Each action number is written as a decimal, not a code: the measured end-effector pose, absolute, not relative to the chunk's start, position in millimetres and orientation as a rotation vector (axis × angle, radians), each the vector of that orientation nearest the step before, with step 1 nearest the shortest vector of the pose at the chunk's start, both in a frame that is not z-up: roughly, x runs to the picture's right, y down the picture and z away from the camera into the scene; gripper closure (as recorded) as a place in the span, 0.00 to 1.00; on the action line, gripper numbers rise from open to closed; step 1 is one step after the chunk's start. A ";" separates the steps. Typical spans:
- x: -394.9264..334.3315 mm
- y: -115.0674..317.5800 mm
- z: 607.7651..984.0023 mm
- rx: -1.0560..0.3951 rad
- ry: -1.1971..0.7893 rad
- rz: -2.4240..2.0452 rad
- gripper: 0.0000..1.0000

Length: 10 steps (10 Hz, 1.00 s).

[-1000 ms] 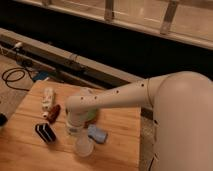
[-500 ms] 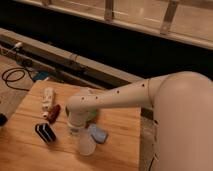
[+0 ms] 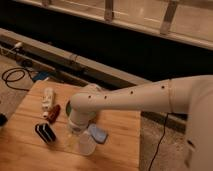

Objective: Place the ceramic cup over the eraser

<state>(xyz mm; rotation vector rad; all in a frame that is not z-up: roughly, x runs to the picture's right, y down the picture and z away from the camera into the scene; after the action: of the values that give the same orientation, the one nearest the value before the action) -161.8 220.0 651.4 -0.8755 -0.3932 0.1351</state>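
**Gripper raised over the table, beside the ceramic cup**

Nearest the front edge of the wooden table [image 3: 120, 150] stands the ceramic cup [image 3: 86, 144], pale and upright, close under the end of the robot's 1 arm [image 3: 135, 97]. The gripper [image 3: 78, 134] hangs just above and left of the cup, touching it or nearly so; it does not grasp the cup, but whether it stands wide cannot be told. The eraser [image 3: 45, 133], black with white stripes, lies flat to the left of the cup, clearly apart from it and uncovered. Just right of the cup, slightly farther back, lies a blue sponge-like pad [image 3: 98, 133]. Behind the eraser rests a dark red-brown cylinder [image 3: 54, 113], and past that a white bottle-like object [image 3: 47, 98], the 2 almost touching. Beyond the table's far left corner, a black cable [image 3: 12, 76] loops on the floor, with a long grey rail [image 3: 75, 59] behind it.
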 end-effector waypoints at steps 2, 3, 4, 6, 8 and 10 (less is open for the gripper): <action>-158.7 217.4 643.4 -0.853 -0.412 0.136 0.20; -157.7 217.8 642.4 -0.845 -0.408 0.133 0.20; -156.2 219.2 645.0 -0.843 -0.390 0.135 0.20; -151.0 225.2 659.5 -0.846 -0.341 0.139 0.20; -139.7 231.8 681.8 -0.856 -0.303 0.151 0.20; -126.3 232.4 698.0 -0.859 -0.301 0.172 0.20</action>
<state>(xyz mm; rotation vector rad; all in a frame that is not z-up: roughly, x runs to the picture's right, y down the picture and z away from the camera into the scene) -126.3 232.4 698.0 -0.8588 -0.3011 0.1715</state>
